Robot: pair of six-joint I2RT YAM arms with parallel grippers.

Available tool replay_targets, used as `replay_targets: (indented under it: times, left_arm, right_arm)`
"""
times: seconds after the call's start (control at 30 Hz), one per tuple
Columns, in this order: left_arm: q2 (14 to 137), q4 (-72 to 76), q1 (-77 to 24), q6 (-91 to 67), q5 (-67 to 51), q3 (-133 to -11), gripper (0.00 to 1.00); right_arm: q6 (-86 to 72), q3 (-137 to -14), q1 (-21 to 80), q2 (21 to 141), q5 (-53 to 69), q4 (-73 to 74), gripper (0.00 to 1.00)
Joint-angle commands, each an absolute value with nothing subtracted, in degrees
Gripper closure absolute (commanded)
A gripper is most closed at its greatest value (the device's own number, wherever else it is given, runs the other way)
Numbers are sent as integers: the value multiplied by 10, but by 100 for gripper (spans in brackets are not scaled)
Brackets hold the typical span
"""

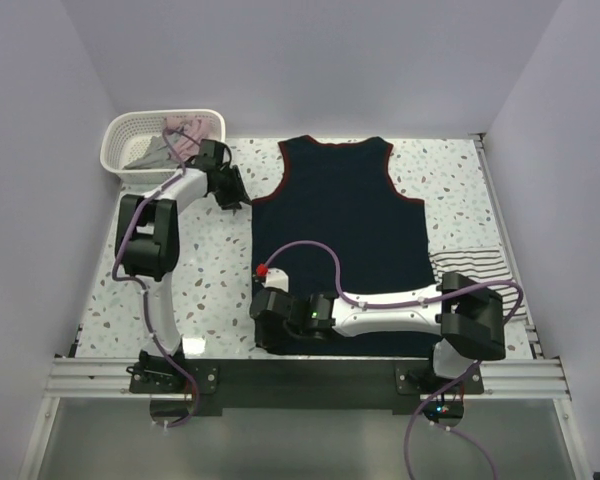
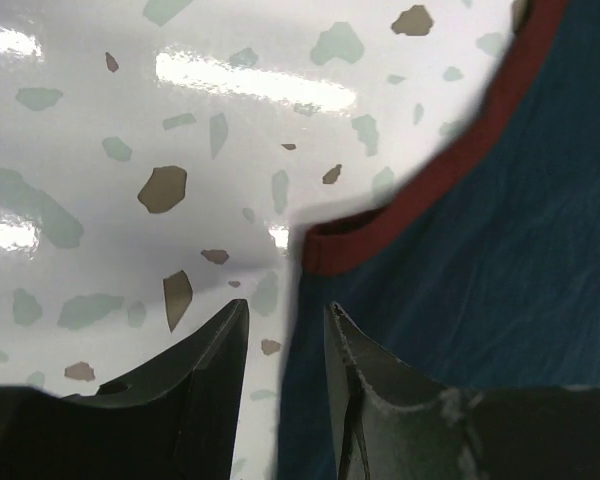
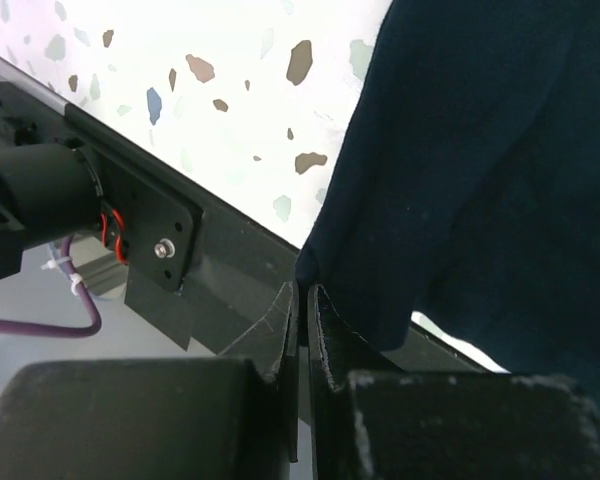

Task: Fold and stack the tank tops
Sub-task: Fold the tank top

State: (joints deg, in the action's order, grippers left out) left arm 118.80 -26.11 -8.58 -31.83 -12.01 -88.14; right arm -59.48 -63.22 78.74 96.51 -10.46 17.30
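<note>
Glossy white terrazzo tabletop (image 1: 210,260) with grey, brown and green flecks, overhead light glared off it in streaks. Pale lavender walls (image 1: 310,60) closed it in on three sides. Silver aluminium rail (image 1: 90,378) ran along near edge, white plastic lattice basket (image 1: 118,158) sat in far-left corner

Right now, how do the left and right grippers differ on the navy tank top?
The left gripper is open, straddling the navy tank top's side edge below the red armhole trim; the right gripper is shut on its near left corner. The left gripper sits far back by the white basket; the right gripper sits at the table's near edge. Both work the shirt's left side.
</note>
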Motion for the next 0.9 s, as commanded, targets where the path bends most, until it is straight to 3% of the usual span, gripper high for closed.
replay_targets:
  times: [0.0, 0.63, 0.73, 0.87]
  left_arm:
    - [1200, -233, -83, -296, -115, -914, 60]
    - [1254, -226, -118, -277, -103, -929, 65]
    - [1259, -229, -119, -279, -89, -935, 76]
    - [1259, -241, -119, -284, -51, -958, 100]
  right_arm:
    - [-616, -613, 789, 919, -105, 152, 100]
    - [-624, -617, 788, 923, -120, 174, 100]
    - [-624, -617, 788, 921, -124, 178, 100]
    - [-615, -642, 789, 938, -120, 192, 100]
